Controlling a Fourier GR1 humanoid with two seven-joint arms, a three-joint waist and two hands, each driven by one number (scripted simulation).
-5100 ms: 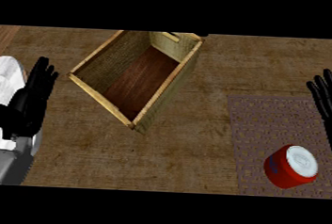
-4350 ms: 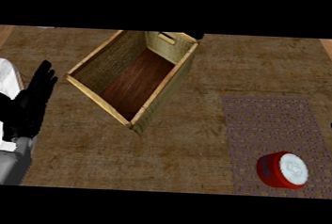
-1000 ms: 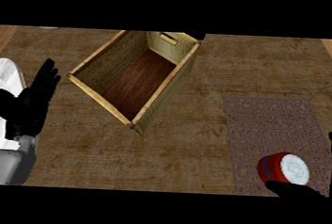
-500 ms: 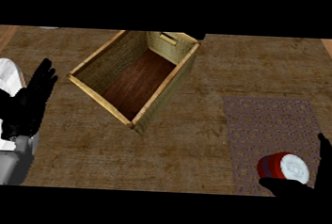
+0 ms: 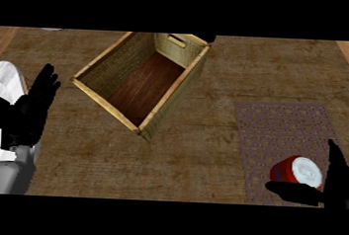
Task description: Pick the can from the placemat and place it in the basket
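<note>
A red can [image 5: 296, 172] with a white top lies on the purple-brown placemat [image 5: 279, 134] near its lower right corner. My right hand [image 5: 340, 188] is at the lower right, open around the can: fingers rise on the can's right side and the thumb reaches under its lower left. The hand looks close to the can, but contact is unclear. The rectangular wooden basket [image 5: 146, 83] stands open at the upper centre, holding nothing. My left hand [image 5: 28, 110] rests open at the left edge, fingers up.
A white object [image 5: 1, 107] sits at the left edge behind my left hand. The brown counter top [image 5: 197, 155] stretches between the basket and the placemat.
My right hand has come down from the right edge to the can, its fingers and thumb now bracketing it. The can, basket and left hand stay nearly where they were.
</note>
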